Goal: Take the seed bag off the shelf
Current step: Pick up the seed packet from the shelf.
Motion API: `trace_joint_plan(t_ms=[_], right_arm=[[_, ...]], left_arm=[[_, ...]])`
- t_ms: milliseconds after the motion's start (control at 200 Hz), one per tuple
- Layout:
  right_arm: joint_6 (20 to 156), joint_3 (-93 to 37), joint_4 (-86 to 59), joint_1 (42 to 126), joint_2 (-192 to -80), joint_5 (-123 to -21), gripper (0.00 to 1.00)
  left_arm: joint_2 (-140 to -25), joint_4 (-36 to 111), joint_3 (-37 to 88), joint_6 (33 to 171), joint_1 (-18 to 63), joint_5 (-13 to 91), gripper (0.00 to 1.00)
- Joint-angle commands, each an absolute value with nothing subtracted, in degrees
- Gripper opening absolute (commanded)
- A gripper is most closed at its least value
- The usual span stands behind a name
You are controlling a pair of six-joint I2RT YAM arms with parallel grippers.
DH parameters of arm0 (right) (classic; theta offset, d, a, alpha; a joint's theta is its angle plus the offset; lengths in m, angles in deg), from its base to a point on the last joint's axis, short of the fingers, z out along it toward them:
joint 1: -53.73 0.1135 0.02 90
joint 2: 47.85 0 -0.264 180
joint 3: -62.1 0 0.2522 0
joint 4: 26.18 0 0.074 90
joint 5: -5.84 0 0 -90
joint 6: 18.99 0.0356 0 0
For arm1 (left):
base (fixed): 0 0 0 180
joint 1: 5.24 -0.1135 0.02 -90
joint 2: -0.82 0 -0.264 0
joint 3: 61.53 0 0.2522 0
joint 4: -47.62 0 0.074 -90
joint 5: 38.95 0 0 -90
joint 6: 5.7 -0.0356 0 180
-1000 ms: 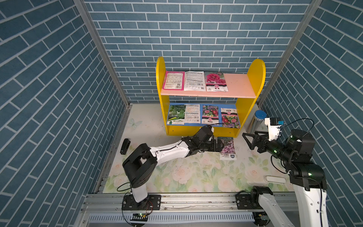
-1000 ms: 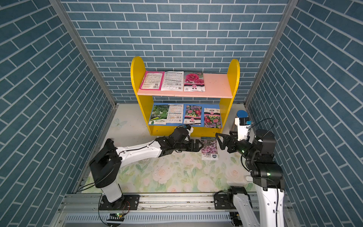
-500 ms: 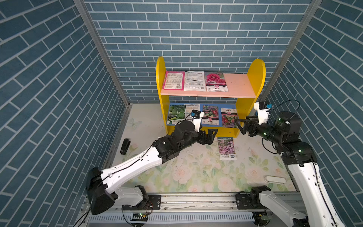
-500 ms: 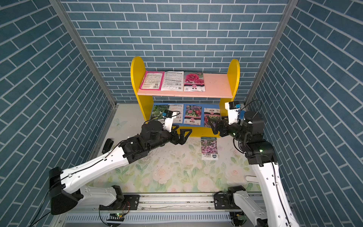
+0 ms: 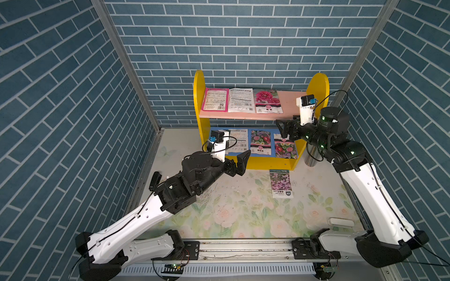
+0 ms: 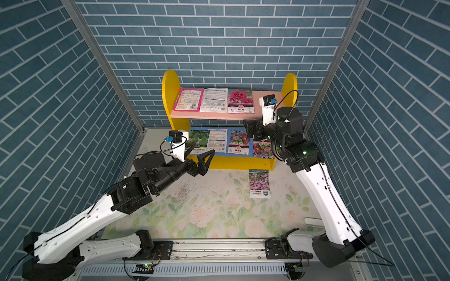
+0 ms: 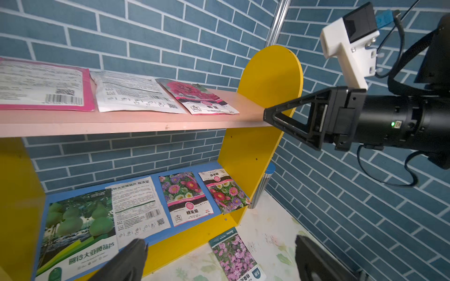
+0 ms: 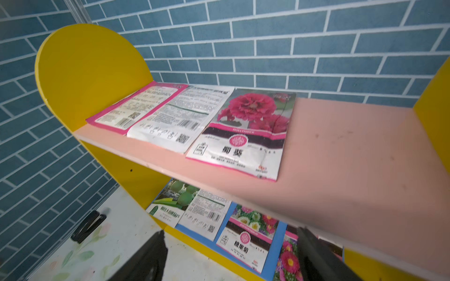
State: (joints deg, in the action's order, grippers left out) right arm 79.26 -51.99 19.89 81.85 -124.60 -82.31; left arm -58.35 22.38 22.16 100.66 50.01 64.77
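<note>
Seven flat, glossy seed bags (image 5: 267, 102) lie on the wooden shelf (image 5: 267, 162) with round yellow sides. The left hand (image 5: 243, 162), near its left front, and the right hand (image 5: 282, 130), at the right end of the pink board (image 5: 291, 108), are spread apart and empty.

Bags (image 5: 267, 101) on shelf (image 5: 293, 112); cylinder (image 5: 309, 161) seemingly beside

The yellow-sided shelf (image 5: 198, 82) holds seed bags (image 5: 241, 100) lying flat: three on its pink board (image 5: 289, 104), four on its blue board (image 8: 277, 243).
</note>
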Motion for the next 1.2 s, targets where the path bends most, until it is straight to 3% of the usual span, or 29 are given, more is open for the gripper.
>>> trace_joint_plan(t_ms=[0,275,465,845,1195], right_arm=[[75.55,-59.31,22.01,82.19,-129.97,-87.92,0.85],[74.61,-83.06,30.81,82.38,-147.14,-90.84,0.85],[74.96,-89.16,31.44,82.56,-153.97,-90.93,0.85],[74.58,-88.25,33.09,82.89,-156.57,-90.62,0.85],[74.85,-69.19,28.75,83.05,-143.4,-90.07,0.83]], left_arm=[[-57.33,18.93,23.68,97.67,49.95,68.13,1.0],[-56.68,18.48,23.68,97.24,49.95,68.66,1.0],[-56.92,18.05,23.16,97.63,49.96,69.2,1.0],[-56.92,17.86,22.19,98.01,49.96,69.77,1.0],[-57.58,19.04,22.19,100.61,49.96,68.69,1.0]])
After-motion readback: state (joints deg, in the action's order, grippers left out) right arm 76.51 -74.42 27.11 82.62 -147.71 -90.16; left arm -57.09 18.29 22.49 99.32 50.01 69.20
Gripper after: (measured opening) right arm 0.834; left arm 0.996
